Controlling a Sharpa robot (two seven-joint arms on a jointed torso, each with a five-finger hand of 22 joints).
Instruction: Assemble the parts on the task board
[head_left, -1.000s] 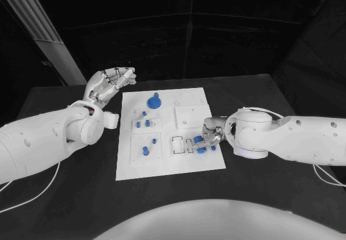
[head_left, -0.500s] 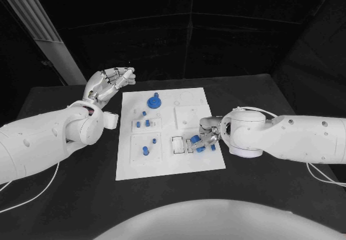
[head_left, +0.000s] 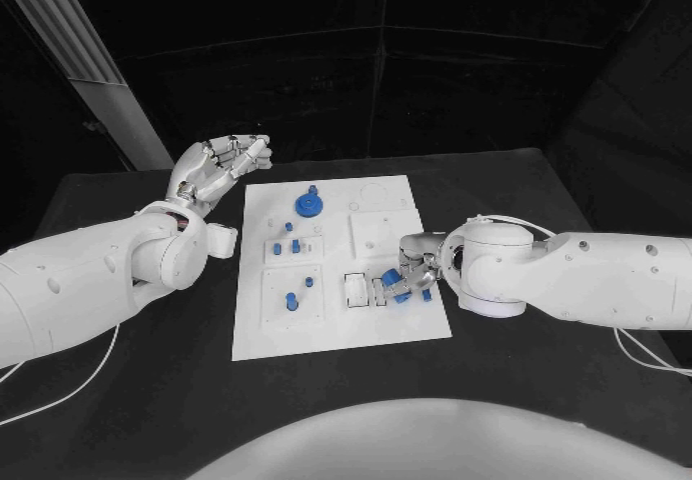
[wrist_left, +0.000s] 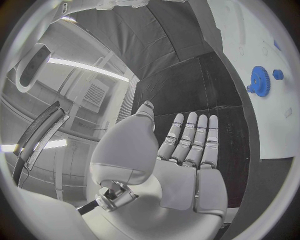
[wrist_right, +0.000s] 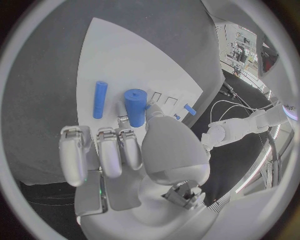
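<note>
The white task board (head_left: 332, 330) lies in the middle of the black table. My right hand (head_left: 414, 275) is low over the board's right side, by the rectangular slots (head_left: 355, 290). In the right wrist view its thumb and a finger pinch a short blue cylinder (wrist_right: 134, 107) that stands upright on the board (wrist_right: 125, 60). A thin blue rod (wrist_right: 100, 99) stands upright just beside it. My left hand (head_left: 216, 165) is raised off the board's far left corner, fingers straight and apart, holding nothing. A blue gear (head_left: 307, 205) sits near the board's far edge.
Small blue pegs (head_left: 289, 245) stand in the left column of the board, and another blue piece (head_left: 291, 299) lies nearer me. The left wrist view shows the gear (wrist_left: 259, 82) and a small peg (wrist_left: 277, 75). Bare black table (head_left: 534, 400) surrounds the board.
My right arm and hand have shifted slightly left along the board, toward the rectangular slots, with the blue cylinder. The left hand has not moved.
</note>
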